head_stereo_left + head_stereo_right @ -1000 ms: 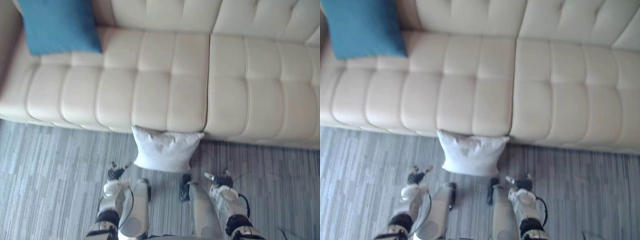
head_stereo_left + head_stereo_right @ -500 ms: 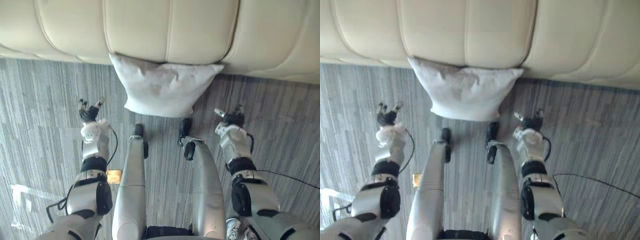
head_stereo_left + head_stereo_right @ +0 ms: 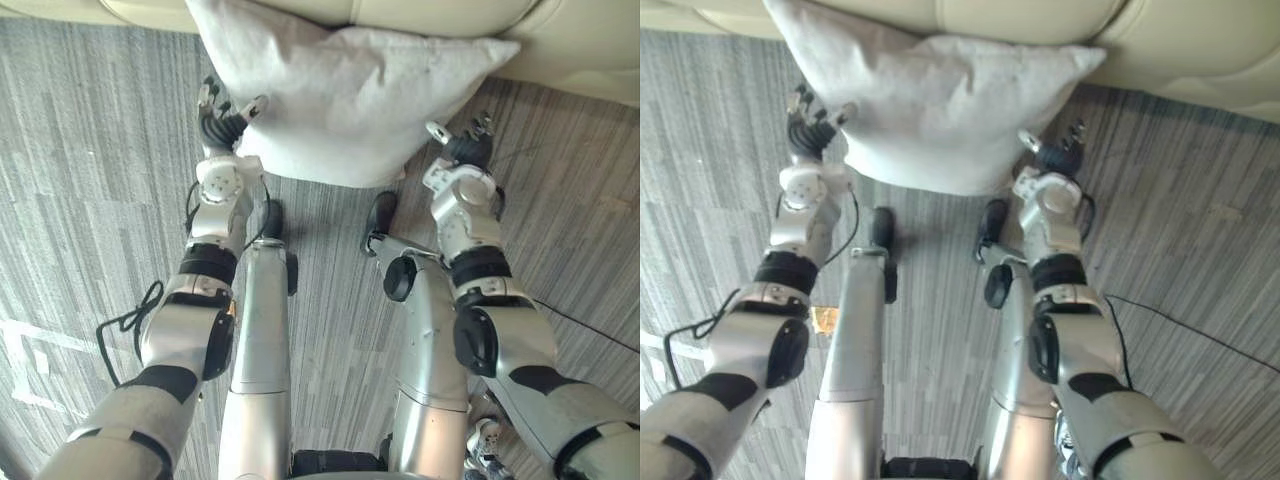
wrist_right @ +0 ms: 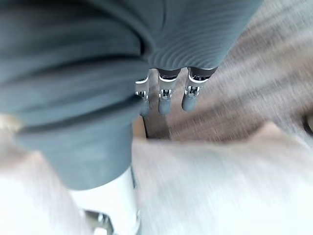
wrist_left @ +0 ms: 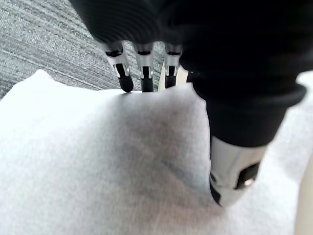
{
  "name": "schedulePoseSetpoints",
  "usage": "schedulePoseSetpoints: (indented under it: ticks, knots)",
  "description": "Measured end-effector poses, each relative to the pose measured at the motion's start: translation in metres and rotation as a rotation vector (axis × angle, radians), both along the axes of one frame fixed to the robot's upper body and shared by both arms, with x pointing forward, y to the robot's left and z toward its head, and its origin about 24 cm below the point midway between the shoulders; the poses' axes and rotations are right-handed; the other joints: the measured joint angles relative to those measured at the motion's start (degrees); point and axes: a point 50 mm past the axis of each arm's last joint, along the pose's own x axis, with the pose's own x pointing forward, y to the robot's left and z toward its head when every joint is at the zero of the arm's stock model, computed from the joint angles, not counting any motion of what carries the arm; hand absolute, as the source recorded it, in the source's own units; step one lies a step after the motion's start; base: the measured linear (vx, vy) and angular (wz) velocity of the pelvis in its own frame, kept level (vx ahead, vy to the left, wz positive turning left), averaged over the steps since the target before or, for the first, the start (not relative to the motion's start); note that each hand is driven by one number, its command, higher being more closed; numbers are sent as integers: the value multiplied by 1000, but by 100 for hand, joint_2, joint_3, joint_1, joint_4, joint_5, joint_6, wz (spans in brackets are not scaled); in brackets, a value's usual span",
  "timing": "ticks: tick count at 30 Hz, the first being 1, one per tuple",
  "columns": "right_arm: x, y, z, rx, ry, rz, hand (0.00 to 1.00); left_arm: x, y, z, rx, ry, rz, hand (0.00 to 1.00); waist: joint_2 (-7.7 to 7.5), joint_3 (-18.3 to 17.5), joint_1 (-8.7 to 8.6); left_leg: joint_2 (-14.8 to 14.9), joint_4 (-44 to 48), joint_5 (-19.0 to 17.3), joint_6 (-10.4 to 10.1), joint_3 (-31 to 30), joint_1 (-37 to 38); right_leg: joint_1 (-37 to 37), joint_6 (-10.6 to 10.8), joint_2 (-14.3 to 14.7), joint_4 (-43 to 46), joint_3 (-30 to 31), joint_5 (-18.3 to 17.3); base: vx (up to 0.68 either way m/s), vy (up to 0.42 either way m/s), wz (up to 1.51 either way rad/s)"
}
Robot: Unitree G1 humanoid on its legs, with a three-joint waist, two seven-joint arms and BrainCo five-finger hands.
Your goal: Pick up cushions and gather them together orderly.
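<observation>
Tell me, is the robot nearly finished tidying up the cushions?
Nothing looks done yet: the white cushion lies on the floor against the sofa. In hand: the left robot hand and right robot hand, both open, flank it. Left: grasping, lifting, gathering it.

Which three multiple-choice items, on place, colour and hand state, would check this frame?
1. Where is the cushion? A. on the floor against the sofa; B. on the sofa seat; C. lifted clear of the floor.
2. Its colour? A. blue; B. white; C. red.
3. The left hand and right hand are: A. both open; B. both shut on the cushion; C. both shut, empty.
Answers: 1 A, it rests on the floor, leaning on the sofa front. 2 B, plain white fabric. 3 A, fingers straight at either side of it.
</observation>
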Motion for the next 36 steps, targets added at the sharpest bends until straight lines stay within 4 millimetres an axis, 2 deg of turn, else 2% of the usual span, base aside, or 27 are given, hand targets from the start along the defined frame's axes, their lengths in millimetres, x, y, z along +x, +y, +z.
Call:
schedulePoseSetpoints:
  ticks: [2,6,10,15,16,18,20,21,23,24,25,26,27,29,31,32,34,36]
  knots:
    - [0,0,3,17,-9,-17,100,-1,-5,4,-13,-16,5,100,0,0,0,-35,-81,56,-16,3,-30,-51,-26,-37,-13,2,16,-36,11,14]
    - [-3,-1,8,-9,-42,-27,100,-5,0,14,-23,-57,47,100,-3,4,-6,-42,-129,138,-119,-9,-114,-139,-72,-48,-2,-9,45,-10,10,3]
    - [-11,2,2,-39,-83,-10,100,-8,-1,18,-26,-84,54,100,-4,1,-47,-43,-63,139,-120,-28,-75,-113,-107,-43,100,-16,66,15,16,2]
    - [-26,2,-17,-56,-112,-2,100,-17,-6,2,13,-84,32,100,-11,-24,-93,-8,-202,161,-123,-54,484,499,-66,-19,-163,-81,50,-18,12,-1]
    - [-35,-1,-29,-55,-120,-9,100,-23,-10,-9,24,-83,10,100,-9,-33,-99,41,-465,215,-91,-8,963,988,-32,-12,-419,-110,78,-53,15,0]
    - [-43,-2,-38,-51,-128,-13,100,-28,-12,-16,27,-90,-5,100,-10,-44,-98,65,-723,244,-49,23,1378,1386,10,-1,-651,-119,104,-29,7,0]
    - [-63,-2,-54,-25,-149,-14,100,-42,-16,-30,17,-109,-25,100,-12,-56,-97,161,-1261,336,23,76,2199,2206,62,62,-1199,-182,137,16,-17,-7]
    - [-66,-2,-57,-18,-150,-16,100,-45,-17,-33,16,-114,-30,100,-12,-58,-95,179,-1347,345,27,81,2324,2330,64,71,-1289,-201,139,56,-27,-10]
    - [-90,-6,-84,7,-118,-38,100,-59,-28,-58,15,-79,-67,100,-10,-196,-61,205,-1833,379,66,195,3147,3120,19,29,-1705,-302,179,89,-14,-2]
    - [-96,-8,-93,9,-95,-44,100,-63,-31,-68,9,-56,-77,100,3,-388,-65,203,-1904,379,65,210,3213,3174,8,24,-1762,-304,203,130,-9,3]
    - [-111,-12,-111,-5,-51,-60,100,-74,-36,-88,-11,-11,-98,100,-4,-776,-78,202,-2058,402,26,244,3388,3323,-11,1,-1857,-325,232,236,-13,3]
    - [-124,-17,-119,-24,-37,-71,100,-84,-40,-99,-30,10,-116,100,-2,-868,-72,212,-2204,411,3,288,3761,3676,-49,-10,-1946,-339,208,214,-10,4]
    - [-129,-19,-121,-30,-37,-75,100,-88,-42,-103,-39,16,-123,100,1,-873,-71,214,-2269,410,2,305,3954,3852,-80,-14,-1997,-339,225,259,-11,6]
    - [-145,-24,-129,-60,-21,-81,100,-101,-44,-118,-64,51,-142,100,23,-1123,-79,220,-2503,410,3,320,4344,4231,-103,-8,-2206,-379,239,180,-4,4]
    - [-170,-27,-144,-127,26,-73,100,-123,-43,-141,-75,116,-161,100,19,-1504,-74,268,-2898,410,6,414,4999,4866,-99,48,-2584,-383,241,230,8,-4]
    - [-174,-27,-145,-142,32,-70,100,-126,-42,-145,-78,125,-161,100,16,-1539,-73,279,-2955,409,9,447,5117,4977,-98,56,-2644,-380,242,171,15,-11]
    - [-196,-26,-155,-204,74,-50,100,-148,-38,-160,-96,168,-162,100,43,-1917,-67,336,-3347,389,50,569,5687,5515,-53,133,-3044,-353,265,153,28,-16]
    - [-209,-26,-161,-241,103,-29,100,-161,-37,-166,-114,180,-160,100,61,-2200,-43,387,-3608,389,77,682,6052,5856,16,202,-3364,-289,319,163,42,-20]
